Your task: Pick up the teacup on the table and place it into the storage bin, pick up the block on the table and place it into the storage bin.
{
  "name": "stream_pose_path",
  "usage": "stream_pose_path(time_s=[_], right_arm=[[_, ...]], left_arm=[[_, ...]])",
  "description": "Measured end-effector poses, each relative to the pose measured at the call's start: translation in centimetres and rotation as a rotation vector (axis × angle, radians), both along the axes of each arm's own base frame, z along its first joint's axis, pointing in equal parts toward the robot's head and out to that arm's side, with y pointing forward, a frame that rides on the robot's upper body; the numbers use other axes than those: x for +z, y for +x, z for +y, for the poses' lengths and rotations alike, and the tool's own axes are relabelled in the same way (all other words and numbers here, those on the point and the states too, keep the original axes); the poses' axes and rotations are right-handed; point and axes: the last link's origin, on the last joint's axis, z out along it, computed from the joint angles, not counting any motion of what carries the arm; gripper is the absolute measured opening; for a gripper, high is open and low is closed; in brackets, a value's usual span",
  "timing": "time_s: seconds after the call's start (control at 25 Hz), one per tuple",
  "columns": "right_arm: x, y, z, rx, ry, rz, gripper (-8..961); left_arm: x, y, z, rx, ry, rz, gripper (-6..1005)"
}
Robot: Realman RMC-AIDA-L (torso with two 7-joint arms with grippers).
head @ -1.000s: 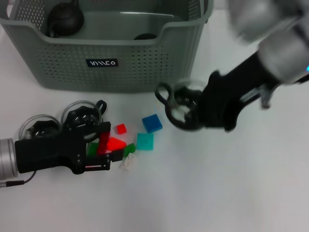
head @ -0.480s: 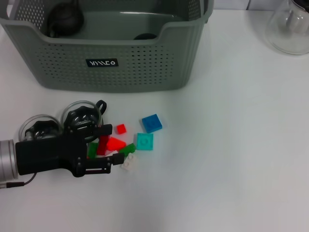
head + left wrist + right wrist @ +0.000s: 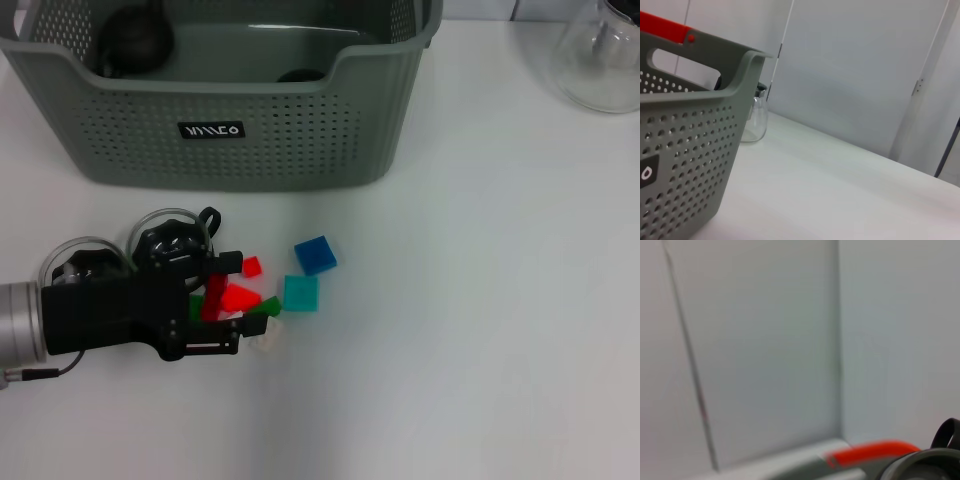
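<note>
**Left gripper down among the blocks, right arm out of sight**

Your left gripper [image 3: 235,305] lies low over the table [image 3: 480,330] at the near left, its black fingers spread apart around the red block [image 3: 236,297], with nothing clamped yet. A green block [image 3: 266,306] and a white block [image 3: 266,338] sit right beside the fingertips. A smaller red block [image 3: 251,266], a teal block [image 3: 300,293] and a blue block [image 3: 315,255] lie just to the right, apart from the gripper. Two clear teacups [image 3: 160,222] stand partly hidden behind the gripper body on the left. The storage bin [image 3: 240,120] sits at the far side, and you can see a dark teapot [image 3: 135,38] in its far left corner. A glass jug [image 3: 600,60] stands at the far right. The head view shows none of your right gripper.
</note>
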Motion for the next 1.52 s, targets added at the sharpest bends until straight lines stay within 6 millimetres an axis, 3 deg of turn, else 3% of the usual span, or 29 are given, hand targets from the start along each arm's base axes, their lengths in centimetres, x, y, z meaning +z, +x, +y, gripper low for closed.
stream_pose_path(time_s=[0.36,0.6,0.96,1.52], right_arm=[[-8.0,1.6,1.8,0.033,0.187,-0.344,56],[-10.9,3.1,1.5,0.057,0.234,-0.483,57],[-12.4,4.7,1.2,0.040,0.248,-0.565,57],[-12.6,6.5,1.1,-0.001,0.243,-0.571,56]], left_arm=[[-0.5,0.1,-0.1,0.002,-0.010,-0.003,805],[-0.6,0.2,-0.1,0.003,-0.013,-0.007,803],[-0.7,0.2,0.1,0.006,-0.012,-0.005,801],[-0.7,0.3,0.1,0.004,-0.012,-0.004,798]])
